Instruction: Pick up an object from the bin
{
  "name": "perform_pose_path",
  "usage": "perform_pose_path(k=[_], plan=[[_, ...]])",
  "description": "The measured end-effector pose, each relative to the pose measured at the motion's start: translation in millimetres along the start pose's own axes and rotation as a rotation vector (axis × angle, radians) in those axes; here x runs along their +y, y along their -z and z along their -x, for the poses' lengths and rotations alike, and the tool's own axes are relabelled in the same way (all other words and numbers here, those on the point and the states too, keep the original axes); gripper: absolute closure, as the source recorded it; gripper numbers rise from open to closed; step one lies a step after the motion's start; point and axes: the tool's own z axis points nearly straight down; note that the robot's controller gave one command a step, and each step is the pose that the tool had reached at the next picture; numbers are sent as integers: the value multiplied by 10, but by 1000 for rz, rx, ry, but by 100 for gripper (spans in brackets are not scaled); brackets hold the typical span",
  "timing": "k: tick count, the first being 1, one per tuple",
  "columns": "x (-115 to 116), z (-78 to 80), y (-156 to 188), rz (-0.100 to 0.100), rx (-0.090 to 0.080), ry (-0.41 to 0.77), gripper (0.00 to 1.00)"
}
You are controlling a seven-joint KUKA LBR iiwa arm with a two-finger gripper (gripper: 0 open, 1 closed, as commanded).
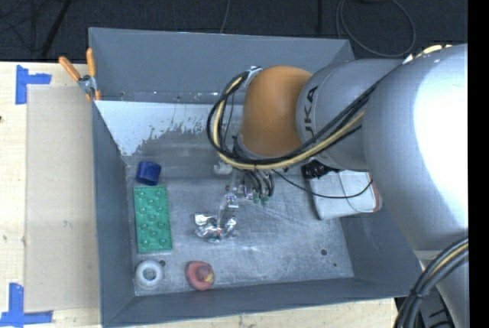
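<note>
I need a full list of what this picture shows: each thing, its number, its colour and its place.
bin: one, grey, middle of view.
studded plate: one, green, floor's left side.
cap: one, blue, behind the plate.
ring: one, white, front left corner.
round thing: one, red, right of the ring.
crumpled foil: one, silver, mid floor.
flat box: one, white, floor's right side.
arm: one, silver with orange cover, from the right.
gripper: one, metal, just over the foil.
</note>
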Motion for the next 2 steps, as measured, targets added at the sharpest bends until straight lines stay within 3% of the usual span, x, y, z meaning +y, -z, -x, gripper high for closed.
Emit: perform_pose_path(k=[1,2], plan=[[7,9,26,-1,-2,4,100],[13,20,289,-7,0,6,100]])
